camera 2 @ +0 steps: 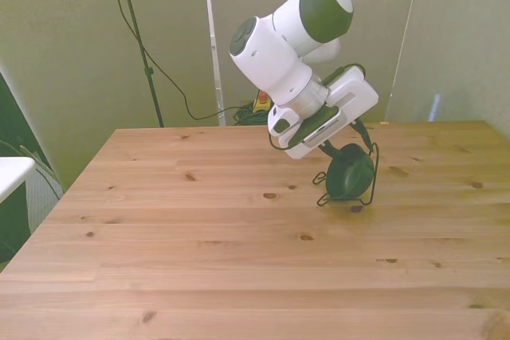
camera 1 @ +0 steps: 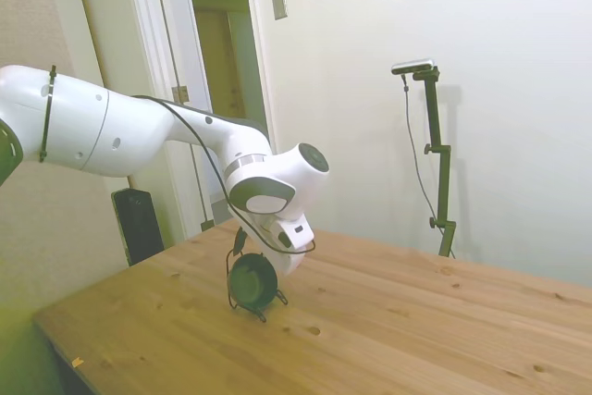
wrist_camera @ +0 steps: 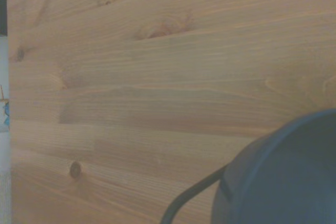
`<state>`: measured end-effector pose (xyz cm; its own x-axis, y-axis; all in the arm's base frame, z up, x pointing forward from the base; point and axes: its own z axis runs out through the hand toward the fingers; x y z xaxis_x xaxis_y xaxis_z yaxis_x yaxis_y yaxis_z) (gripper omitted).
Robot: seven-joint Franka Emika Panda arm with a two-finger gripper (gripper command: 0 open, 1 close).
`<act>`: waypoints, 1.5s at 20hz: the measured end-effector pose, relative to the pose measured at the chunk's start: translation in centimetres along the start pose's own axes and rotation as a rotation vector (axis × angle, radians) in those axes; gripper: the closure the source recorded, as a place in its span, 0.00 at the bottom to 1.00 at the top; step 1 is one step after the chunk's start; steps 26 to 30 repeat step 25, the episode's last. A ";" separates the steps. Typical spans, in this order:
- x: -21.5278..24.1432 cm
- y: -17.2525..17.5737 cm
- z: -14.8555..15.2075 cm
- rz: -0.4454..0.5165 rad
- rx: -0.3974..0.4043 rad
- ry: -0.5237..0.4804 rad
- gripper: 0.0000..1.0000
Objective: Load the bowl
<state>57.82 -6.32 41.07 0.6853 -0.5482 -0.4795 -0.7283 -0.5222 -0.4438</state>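
The dark green bowl [camera 1: 252, 281] stands on edge in the black wire rack [camera 1: 264, 307] on the counter [camera 1: 388, 321], its open mouth showing in the side view. My pincer [camera 2: 351, 149] is just above it, its fingers spread.

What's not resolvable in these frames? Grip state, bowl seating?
- Gripper fingers: visible in the front view, spread apart.
- Bowl seating in the wire rack: wires too thin to judge contact.
- Wrist view: bowl blurred, cut off by the frame edge.
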 end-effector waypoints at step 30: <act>-16.9 -5.3 -5.3 0.085 -0.299 0.771 0.00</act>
